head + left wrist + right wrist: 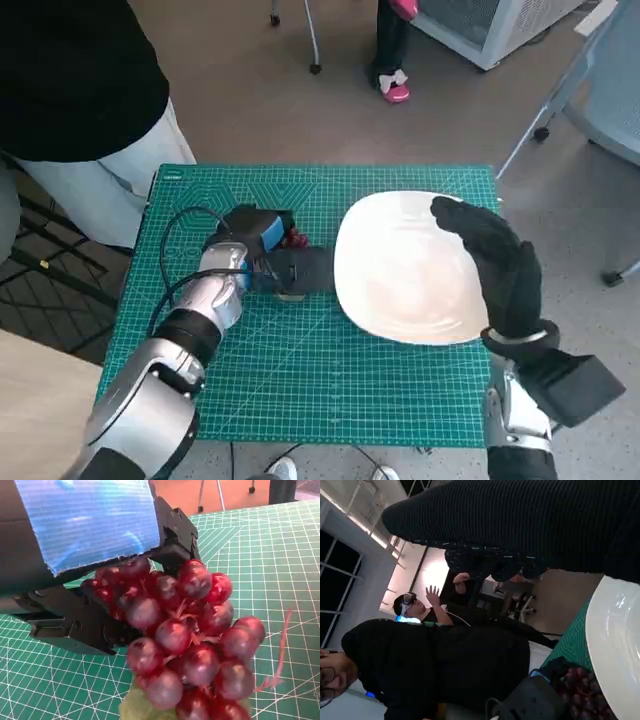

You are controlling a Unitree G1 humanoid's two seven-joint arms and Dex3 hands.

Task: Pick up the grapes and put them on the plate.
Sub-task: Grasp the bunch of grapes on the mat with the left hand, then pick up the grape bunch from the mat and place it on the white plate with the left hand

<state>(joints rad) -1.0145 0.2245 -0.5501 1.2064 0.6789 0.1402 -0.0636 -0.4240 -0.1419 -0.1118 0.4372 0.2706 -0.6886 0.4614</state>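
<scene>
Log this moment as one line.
left hand: grips bunch of red grapes | white plate: bare | right hand: raised above plate rim

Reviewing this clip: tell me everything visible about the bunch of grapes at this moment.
The bunch of dark red, glossy grapes looks artificial, with a thin reddish stem strand and a pale green leaf beneath. It lies over the green gridded cutting mat, just left of the white plate. The black left hand with blue tape closes around its upper part; whether it is lifted cannot be told.

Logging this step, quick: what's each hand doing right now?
Left hand: closed around the grapes, over the green mat.
Right hand: open, holding nothing, raised above the plate edge.
</scene>
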